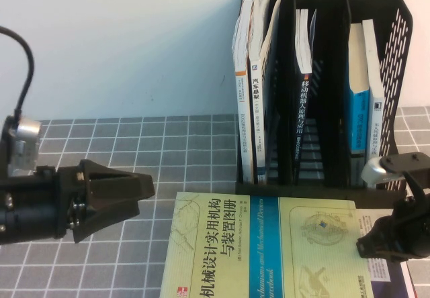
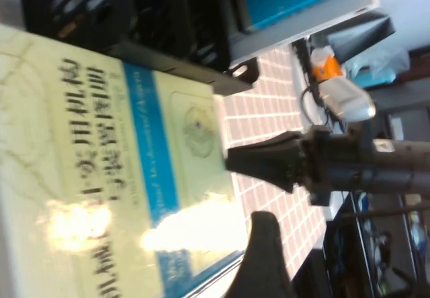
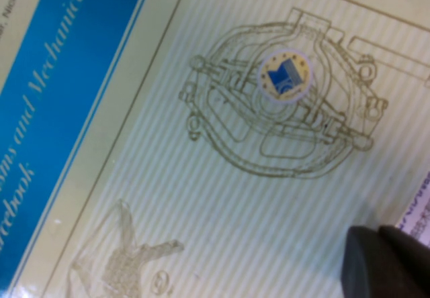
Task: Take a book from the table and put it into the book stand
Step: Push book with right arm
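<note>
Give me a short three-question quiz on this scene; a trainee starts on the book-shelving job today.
1. True or false: the big yellow-green book already stands in the black book stand.
2. Which gripper is at the book's edge? A) left gripper B) right gripper C) neither
3. Fill in: the book lies flat on the ___-patterned table.

Key:
1. False. It lies flat in front of the stand.
2. B. The right gripper sits at the book's right edge; the left gripper hovers to the book's left, apart from it, holding nothing.
3. Grid.
</note>
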Robot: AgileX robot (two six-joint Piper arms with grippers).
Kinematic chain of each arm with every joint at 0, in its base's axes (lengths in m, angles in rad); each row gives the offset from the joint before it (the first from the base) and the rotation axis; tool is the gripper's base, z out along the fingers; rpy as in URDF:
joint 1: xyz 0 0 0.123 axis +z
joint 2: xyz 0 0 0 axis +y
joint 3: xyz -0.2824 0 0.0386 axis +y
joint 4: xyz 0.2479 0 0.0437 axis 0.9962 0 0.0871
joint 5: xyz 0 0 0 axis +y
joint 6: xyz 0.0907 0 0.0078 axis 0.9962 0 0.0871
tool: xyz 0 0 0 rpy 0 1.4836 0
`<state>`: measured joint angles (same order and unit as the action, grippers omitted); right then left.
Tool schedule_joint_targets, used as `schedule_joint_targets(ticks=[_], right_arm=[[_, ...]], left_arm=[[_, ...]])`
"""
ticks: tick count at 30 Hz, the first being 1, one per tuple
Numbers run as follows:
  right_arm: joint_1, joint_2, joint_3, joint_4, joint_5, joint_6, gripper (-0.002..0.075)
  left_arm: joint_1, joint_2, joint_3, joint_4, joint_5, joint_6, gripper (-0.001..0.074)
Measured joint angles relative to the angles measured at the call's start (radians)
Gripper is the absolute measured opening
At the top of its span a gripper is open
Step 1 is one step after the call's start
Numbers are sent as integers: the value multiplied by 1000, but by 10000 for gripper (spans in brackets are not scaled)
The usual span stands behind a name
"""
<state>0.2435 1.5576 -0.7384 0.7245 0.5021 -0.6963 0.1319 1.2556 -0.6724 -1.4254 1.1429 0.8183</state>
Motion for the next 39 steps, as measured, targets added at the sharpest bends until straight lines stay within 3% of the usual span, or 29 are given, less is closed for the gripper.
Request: schedule_joint_targets(ticks=[18, 32, 39], right_arm=[[0, 0, 0, 0, 2, -47, -3], [0, 0, -2, 0, 6, -51, -3], [0, 0, -2, 2, 10, -52, -3]], left_arm=[[6, 410, -60, 79, 14, 203, 499], [6, 699, -191, 84, 12, 206, 500], [-30, 759, -192, 32, 3, 239, 544]])
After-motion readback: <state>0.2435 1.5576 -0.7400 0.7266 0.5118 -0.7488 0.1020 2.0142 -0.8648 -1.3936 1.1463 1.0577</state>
